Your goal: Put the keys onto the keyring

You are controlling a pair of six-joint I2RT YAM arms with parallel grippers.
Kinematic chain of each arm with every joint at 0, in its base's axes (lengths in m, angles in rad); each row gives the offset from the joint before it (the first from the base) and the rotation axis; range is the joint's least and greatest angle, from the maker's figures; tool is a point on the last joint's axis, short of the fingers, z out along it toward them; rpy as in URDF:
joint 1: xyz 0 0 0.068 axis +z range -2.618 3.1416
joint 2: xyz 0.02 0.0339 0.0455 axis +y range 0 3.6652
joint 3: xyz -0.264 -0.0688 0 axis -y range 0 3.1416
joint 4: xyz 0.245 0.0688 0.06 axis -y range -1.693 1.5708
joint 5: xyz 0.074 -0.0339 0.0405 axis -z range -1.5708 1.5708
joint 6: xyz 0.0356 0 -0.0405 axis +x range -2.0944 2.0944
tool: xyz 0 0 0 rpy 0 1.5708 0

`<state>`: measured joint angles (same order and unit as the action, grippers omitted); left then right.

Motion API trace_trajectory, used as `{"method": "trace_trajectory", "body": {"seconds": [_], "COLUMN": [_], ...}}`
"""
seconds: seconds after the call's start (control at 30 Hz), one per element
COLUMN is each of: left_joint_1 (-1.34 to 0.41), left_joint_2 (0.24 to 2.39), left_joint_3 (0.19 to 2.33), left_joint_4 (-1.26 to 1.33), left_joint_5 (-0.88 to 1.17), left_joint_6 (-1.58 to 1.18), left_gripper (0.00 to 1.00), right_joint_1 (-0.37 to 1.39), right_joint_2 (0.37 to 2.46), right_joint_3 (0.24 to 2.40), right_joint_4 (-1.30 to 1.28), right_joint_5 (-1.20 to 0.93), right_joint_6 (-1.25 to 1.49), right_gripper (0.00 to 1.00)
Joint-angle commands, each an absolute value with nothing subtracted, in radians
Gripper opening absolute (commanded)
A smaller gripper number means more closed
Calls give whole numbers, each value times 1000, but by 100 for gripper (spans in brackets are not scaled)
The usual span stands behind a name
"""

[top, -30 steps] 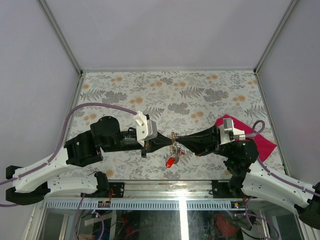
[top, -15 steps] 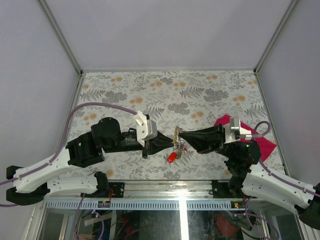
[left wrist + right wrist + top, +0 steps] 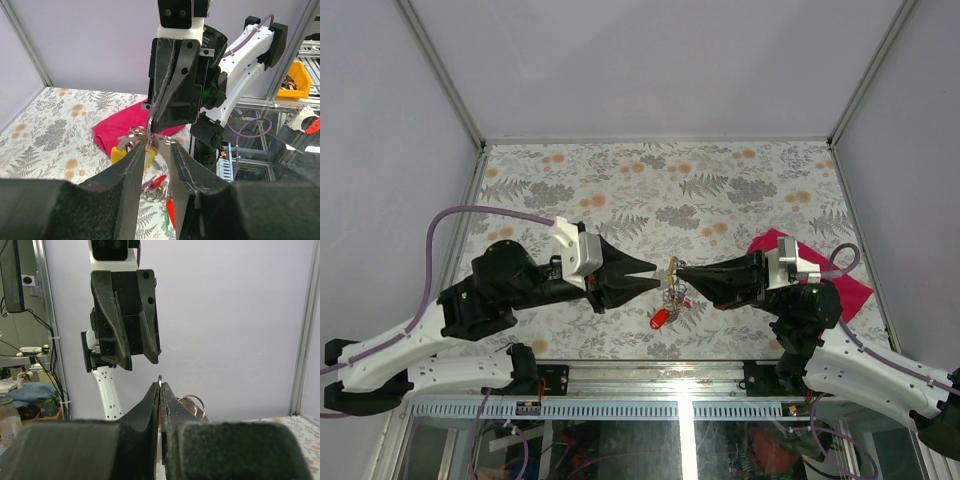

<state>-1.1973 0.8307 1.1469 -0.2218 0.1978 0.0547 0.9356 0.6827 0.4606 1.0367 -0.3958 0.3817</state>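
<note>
Above the table's near middle, my right gripper (image 3: 678,270) is shut on the thin silvery keyring (image 3: 670,267). The ring's edge pokes up between its closed fingertips (image 3: 159,378). The keys (image 3: 671,293) dangle under the ring in a bunch, a red-headed one (image 3: 661,319) lowest. In the left wrist view a yellow head (image 3: 119,155) and a red head (image 3: 159,181) hang there. My left gripper (image 3: 654,275) faces the right one, tips just left of the bunch. It is open (image 3: 156,146), with the key bunch just beyond its fingertips. A smaller ring (image 3: 193,403) hangs beside the right fingers.
A magenta cloth (image 3: 842,290) lies crumpled at the right side of the floral table (image 3: 620,180), behind my right arm. Grey walls with metal posts close in the table on three sides. Both arms stretch toward each other across the near half.
My left gripper has opened, let go of the bunch and risen slightly, its wrist turned. The right gripper stays shut on the keyring, and the keys swing a little.
</note>
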Motion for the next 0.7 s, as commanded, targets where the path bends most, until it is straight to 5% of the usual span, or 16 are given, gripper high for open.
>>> {"method": "trace_trajectory", "body": {"seconds": [0.0,0.43,0.67], "left_joint_1": [-1200,-1200,-1201], "left_joint_2": [858,917,927], "left_joint_3": [1144,1151,1161], "left_joint_4": [-135,-141,-140], "left_joint_5": [209,259,272], "left_joint_6": [42,42,45], "left_gripper": [29,28,14], "right_joint_1": [935,935,934], "right_joint_2": [669,669,669], "right_joint_3": [515,529,526], "right_joint_4": [1091,1091,1091], "right_joint_5": [-434,-488,-494], "right_joint_6": [364,376,379], "right_gripper": [0,0,0]}}
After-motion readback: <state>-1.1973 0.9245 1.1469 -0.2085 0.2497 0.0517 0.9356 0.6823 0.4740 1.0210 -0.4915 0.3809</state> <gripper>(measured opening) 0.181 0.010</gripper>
